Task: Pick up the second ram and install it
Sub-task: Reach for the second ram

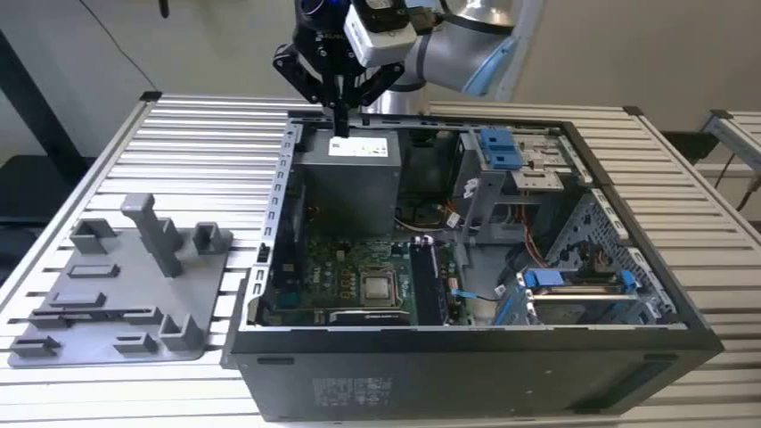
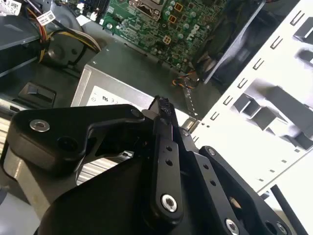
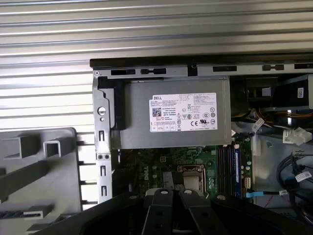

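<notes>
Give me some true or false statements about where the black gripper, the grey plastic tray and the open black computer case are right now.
The black computer case lies open, its green motherboard showing. True.
The grey plastic holder tray lies to the exterior view's left of the case. True.
The black gripper hangs over the tray. False: it is above the grey metal power-supply box.
The power-supply box stands outside the case on the slatted table. False: it sits inside the case.

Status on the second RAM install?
Done: nothing evident. In hand: the pincer hangs above the power supply, looking shut with no stick in it. Left: a dark strip, possibly the second ram, lies in the grey tray; pickup and install not done.
</notes>
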Action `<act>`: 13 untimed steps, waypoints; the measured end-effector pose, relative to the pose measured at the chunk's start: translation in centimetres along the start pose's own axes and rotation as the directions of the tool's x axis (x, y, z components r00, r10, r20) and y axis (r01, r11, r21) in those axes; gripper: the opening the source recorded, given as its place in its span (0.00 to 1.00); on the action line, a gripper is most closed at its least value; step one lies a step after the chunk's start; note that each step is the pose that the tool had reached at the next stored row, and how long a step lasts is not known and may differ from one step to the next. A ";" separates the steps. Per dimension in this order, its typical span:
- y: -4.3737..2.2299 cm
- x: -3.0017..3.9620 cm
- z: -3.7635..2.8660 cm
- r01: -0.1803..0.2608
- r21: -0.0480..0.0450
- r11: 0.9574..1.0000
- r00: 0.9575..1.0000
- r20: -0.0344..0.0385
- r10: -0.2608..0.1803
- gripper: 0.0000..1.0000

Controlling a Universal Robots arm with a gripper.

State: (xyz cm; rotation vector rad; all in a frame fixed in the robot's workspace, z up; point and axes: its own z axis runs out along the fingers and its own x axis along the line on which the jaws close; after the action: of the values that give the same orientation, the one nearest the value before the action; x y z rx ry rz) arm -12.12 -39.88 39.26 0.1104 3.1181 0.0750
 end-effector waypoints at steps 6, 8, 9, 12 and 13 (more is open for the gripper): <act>-0.02 0.20 -0.02 0.000 0.000 1.000 1.000 0.000 0.000 0.11; -0.04 0.46 -0.02 0.000 0.000 1.000 1.000 0.000 0.000 0.11; -0.05 0.64 -0.03 0.000 0.000 1.000 1.000 0.000 0.000 0.11; -0.09 1.17 -0.04 0.000 0.000 1.000 1.000 0.000 0.000 0.11; -0.10 1.35 -0.04 0.000 0.000 1.000 1.000 0.000 0.000 0.11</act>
State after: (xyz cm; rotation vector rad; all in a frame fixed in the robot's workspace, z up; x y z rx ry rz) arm -13.47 -39.88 39.27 0.1105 3.1180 0.0749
